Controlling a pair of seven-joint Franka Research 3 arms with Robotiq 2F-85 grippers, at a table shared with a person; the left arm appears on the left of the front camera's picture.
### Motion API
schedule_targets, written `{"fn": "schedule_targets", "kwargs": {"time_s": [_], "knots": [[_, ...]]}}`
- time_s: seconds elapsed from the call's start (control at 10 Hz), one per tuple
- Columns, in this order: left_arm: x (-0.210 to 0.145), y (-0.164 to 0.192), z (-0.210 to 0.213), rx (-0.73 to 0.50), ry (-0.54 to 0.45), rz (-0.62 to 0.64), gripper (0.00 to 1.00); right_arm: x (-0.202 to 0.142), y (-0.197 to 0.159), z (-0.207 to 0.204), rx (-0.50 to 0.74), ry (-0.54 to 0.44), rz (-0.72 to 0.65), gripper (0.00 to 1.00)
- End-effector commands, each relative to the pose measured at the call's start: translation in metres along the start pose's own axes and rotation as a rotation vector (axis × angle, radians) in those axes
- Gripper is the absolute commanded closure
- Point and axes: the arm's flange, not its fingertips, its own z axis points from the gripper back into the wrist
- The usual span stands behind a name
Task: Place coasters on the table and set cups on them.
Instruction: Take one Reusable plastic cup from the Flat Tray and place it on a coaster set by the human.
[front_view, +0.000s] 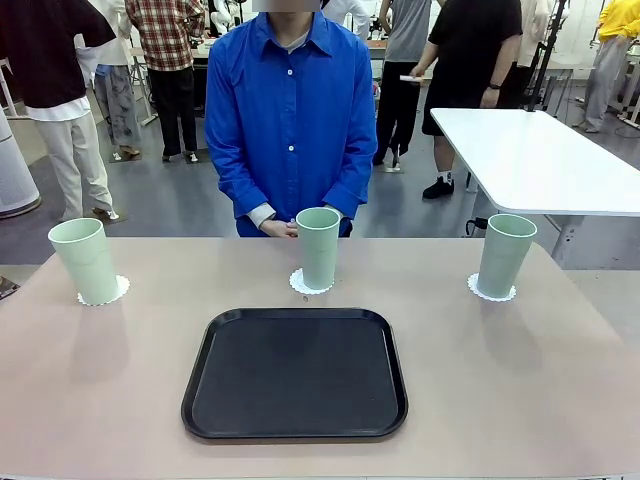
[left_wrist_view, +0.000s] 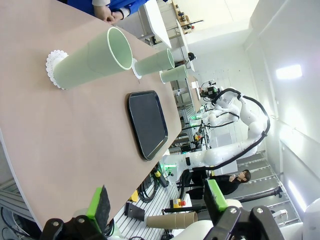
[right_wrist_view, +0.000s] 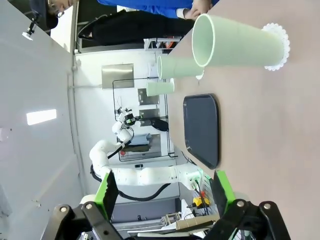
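Three pale green cups stand upright on the beige table (front_view: 520, 390), each on a white lacy coaster: left cup (front_view: 86, 260) on coaster (front_view: 118, 291), middle cup (front_view: 318, 247) on coaster (front_view: 299, 284), right cup (front_view: 505, 255) on coaster (front_view: 478, 291). My left gripper (left_wrist_view: 157, 204) is open and empty, off the table's edge, with the left cup (left_wrist_view: 95, 57) nearest ahead. My right gripper (right_wrist_view: 165, 192) is open and empty too, facing the right cup (right_wrist_view: 237, 42) on its coaster (right_wrist_view: 281, 44).
A black tray (front_view: 295, 372) lies empty in the table's near middle. A person in a blue shirt (front_view: 290, 120) stands at the far side, hands (front_view: 283, 229) clasped behind the middle cup. A white table (front_view: 540, 160) stands at the back right.
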Motion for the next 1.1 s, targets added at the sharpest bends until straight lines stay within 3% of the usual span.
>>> {"fn": "schedule_targets", "kwargs": {"time_s": [0.0,0.1,1.0], "knots": [[-0.002,-0.003,0.000,-0.003,0.006,-0.007,0.00,0.003,0.018,-0.011,-0.013,-0.051,-0.031,0.00],[-0.002,-0.003,0.000,-0.003,0.006,-0.007,0.00,0.000,0.000,0.000,0.000,0.000,0.000,0.00],[-0.002,-0.003,0.000,-0.003,0.006,-0.007,0.00,0.000,0.000,0.000,0.000,0.000,0.000,0.00]]}}
